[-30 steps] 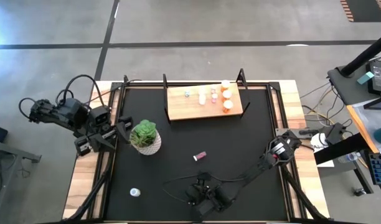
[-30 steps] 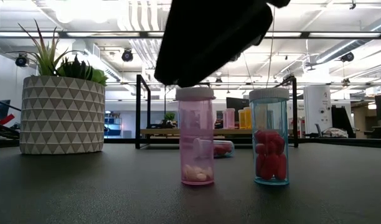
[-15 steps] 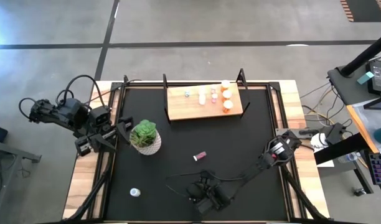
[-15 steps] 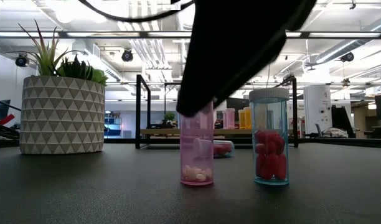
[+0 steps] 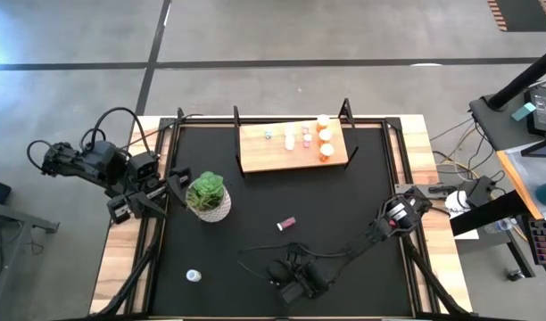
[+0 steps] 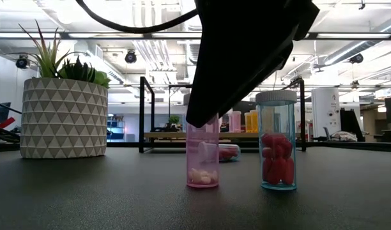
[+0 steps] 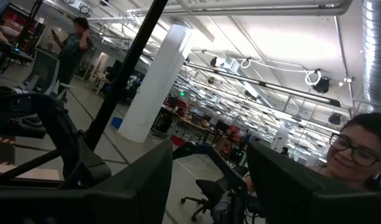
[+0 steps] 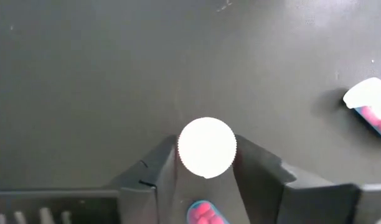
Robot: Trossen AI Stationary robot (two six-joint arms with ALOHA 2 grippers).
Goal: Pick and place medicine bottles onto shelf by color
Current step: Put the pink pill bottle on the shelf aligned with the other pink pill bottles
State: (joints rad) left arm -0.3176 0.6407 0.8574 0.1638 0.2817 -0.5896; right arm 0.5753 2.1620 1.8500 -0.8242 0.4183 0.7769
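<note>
The right claw [image 8: 206,180] is low at the near edge of the black surface [image 5: 344,205], its fingers [image 8: 159,180] clamped on the white cap of an upright pink bottle [image 6: 202,156]. A blue bottle with red pills [image 6: 276,142] stands just beside it. The left claw [image 7: 209,180] waits off the surface's left side, fingers apart. The shelf [image 5: 264,156] at the far edge carries several bottles [image 5: 325,135].

Black tabletop [image 5: 344,205] bore a wooden shelf [image 5: 264,157], potted plant [image 5: 208,196], one fallen blue bottle [image 5: 287,223], upright bottles [image 6: 276,140] near front edge.
</note>
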